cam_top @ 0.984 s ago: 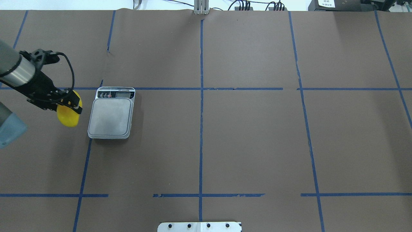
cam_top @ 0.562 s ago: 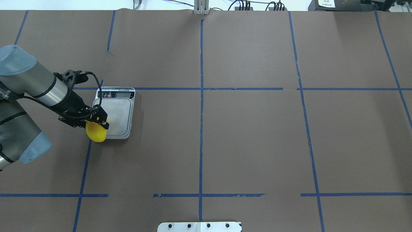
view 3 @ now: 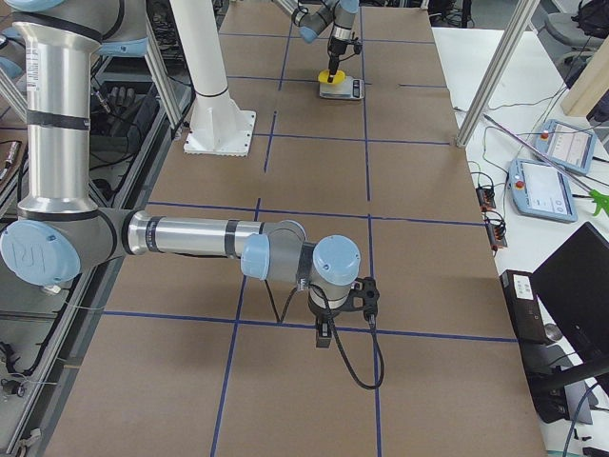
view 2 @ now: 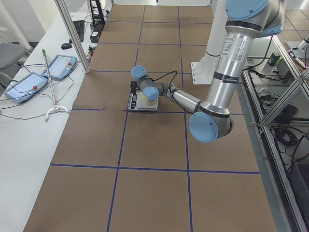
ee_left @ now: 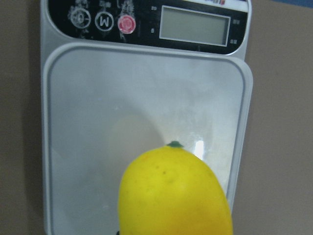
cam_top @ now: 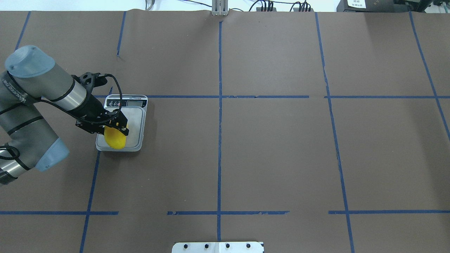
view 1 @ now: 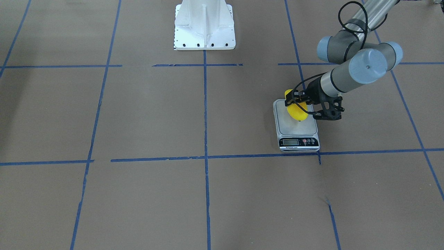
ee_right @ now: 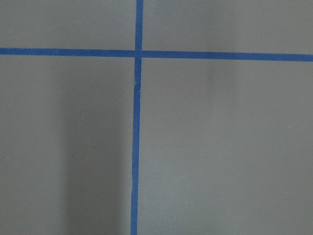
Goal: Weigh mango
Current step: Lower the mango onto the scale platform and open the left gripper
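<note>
Left gripper (cam_top: 119, 126) is clenching the mango (cam_top: 115, 140), its two fingers pressing on opposite flanks of the fruit; the yellow body is protruding from the claw on the robot's side in the overhead view, and in the front-facing view the claw (view 1: 295, 100) is crossing the upper part of the mango (view 1: 297, 111) while the narrow tip is pointing down; the mango is sitting over the scale (cam_top: 135, 121), above the half of the grey platform (cam_top: 133, 131) farther from the display (cam_top: 135, 103); in the left wrist view the mango (ee_left: 176, 196) is filling the lower centre, its small green stem end pointing toward the display (ee_left: 194, 24), with bare platform (ee_left: 127, 93) showing between them; the fruit appears to be hanging just above the platform, though contact cannot be settled from these angles; digits on the display are too faint to read; the scale is resting on the brown table (cam_top: 267, 151) just beside a crossing of blue tape lines (cam_top: 219, 140); right gripper (view 3: 324, 335) is hovering low over the table well apart from the scale, showing only in the right side view, and it is released.
</note>
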Controlling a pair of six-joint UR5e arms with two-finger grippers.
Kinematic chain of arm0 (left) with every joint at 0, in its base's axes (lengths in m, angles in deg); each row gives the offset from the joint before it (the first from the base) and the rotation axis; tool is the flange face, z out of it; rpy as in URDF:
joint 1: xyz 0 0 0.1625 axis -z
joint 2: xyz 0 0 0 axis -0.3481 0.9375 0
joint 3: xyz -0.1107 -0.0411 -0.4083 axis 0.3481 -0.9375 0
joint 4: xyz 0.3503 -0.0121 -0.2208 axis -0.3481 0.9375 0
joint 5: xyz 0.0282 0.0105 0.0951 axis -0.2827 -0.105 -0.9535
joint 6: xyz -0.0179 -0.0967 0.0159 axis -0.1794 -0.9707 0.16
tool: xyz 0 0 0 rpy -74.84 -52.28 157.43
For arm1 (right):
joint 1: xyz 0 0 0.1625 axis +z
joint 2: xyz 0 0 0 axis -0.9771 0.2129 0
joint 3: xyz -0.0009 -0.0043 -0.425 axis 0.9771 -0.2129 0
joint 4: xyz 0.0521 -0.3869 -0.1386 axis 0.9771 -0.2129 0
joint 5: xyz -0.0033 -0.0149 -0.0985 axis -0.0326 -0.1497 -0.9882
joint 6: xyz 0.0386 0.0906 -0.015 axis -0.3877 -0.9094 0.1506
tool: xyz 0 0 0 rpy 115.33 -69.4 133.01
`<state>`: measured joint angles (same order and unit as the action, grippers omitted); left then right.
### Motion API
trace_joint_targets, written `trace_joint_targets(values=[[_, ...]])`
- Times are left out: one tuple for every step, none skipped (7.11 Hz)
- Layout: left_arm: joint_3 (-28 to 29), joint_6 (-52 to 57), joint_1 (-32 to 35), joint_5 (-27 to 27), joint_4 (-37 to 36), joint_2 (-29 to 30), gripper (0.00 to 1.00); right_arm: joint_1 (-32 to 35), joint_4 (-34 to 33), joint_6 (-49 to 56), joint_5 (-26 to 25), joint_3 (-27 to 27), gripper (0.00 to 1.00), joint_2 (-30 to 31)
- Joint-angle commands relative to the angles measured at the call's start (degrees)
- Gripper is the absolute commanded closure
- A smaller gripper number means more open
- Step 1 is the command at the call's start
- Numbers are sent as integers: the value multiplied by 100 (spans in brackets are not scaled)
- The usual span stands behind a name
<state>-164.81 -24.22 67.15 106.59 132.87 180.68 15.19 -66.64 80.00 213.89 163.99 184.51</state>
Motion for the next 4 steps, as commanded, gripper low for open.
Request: trace_joint_targets(values=[[38, -1, 59, -180, 3, 15, 100, 0, 0, 0, 0, 0, 0, 0], [47, -1, 59, -293, 12, 24, 100, 0, 0, 0, 0, 0, 0, 0], [82, -1, 68, -390, 3, 102, 100, 0, 0, 0, 0, 0, 0, 0], [204, -1, 68, -391, 21, 138, 100, 0, 0, 0, 0, 0, 0, 0]])
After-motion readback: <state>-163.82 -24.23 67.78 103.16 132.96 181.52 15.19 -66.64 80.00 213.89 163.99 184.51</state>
